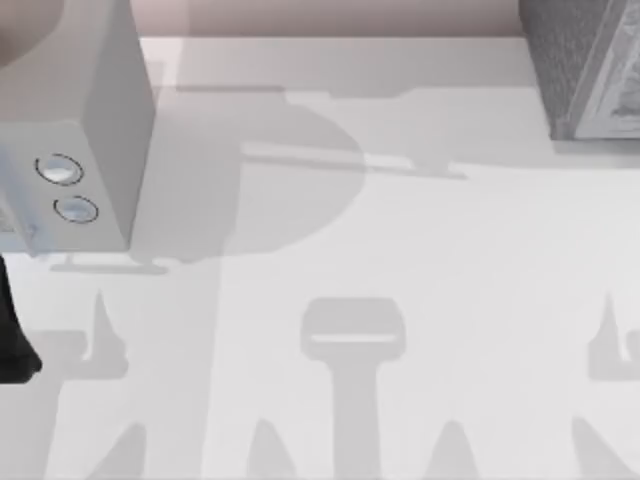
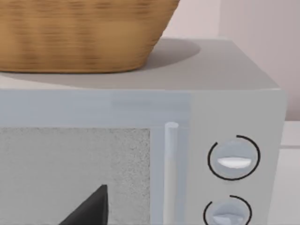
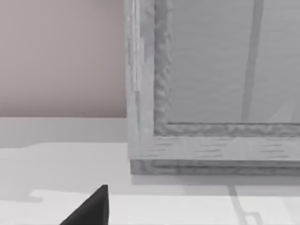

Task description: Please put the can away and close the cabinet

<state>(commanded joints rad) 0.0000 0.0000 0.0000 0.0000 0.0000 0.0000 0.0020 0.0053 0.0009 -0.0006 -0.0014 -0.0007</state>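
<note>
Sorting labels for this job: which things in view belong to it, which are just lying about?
Job: cabinet, far right of the table; right gripper facing it; left gripper facing the microwave.
Lying about: microwave, at the left; basket on top of it.

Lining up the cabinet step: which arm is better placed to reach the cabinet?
Right, probably: its wrist camera faces the cabinet close up, at the table's far right. The left one faces the microwave under the basket.

White table (image 1: 400, 230): microwave (image 1: 95, 150) left, cabinet (image 1: 585, 70) right.
</note>
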